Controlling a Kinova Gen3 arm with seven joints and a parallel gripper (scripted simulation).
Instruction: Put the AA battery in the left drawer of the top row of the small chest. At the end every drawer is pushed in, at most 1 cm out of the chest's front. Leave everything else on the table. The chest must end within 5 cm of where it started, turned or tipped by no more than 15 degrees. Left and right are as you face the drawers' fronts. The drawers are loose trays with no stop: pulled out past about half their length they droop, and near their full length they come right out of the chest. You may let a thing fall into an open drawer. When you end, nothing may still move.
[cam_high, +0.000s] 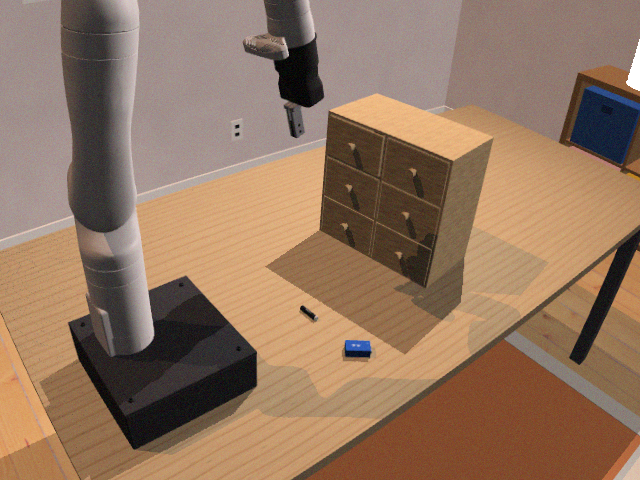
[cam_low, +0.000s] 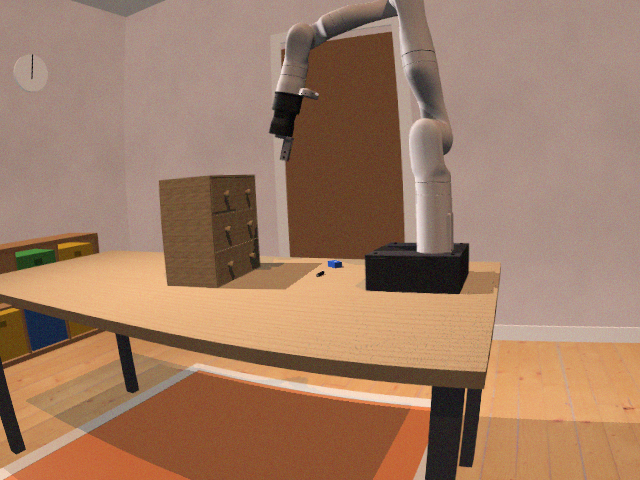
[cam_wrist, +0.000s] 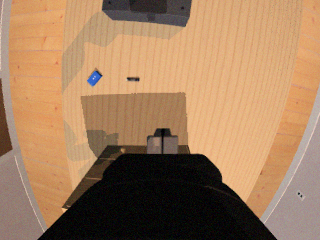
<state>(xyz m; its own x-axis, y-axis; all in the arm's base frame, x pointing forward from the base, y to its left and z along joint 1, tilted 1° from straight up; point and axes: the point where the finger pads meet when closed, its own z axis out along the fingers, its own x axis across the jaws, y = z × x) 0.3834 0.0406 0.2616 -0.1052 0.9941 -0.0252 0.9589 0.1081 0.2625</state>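
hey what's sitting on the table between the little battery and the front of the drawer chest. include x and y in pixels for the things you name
Nothing stands between the AA battery (cam_high: 309, 313) (cam_low: 320, 273) (cam_wrist: 133, 79) and the chest (cam_high: 410, 126) (cam_low: 188, 232); the top view shows only wood, mostly in shadow.

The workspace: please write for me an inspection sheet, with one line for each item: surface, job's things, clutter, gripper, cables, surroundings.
Surface: wooden table, shadows across it; no damage seen.
Job's things: AA battery lying on the table; small chest upright, all six drawers looking pushed in.
Clutter: one blue box near the battery.
Gripper: fingers shut, nothing between them, above table height.
Cables: nothing seen.
Surroundings: door, wall clock, orange-brown rug.
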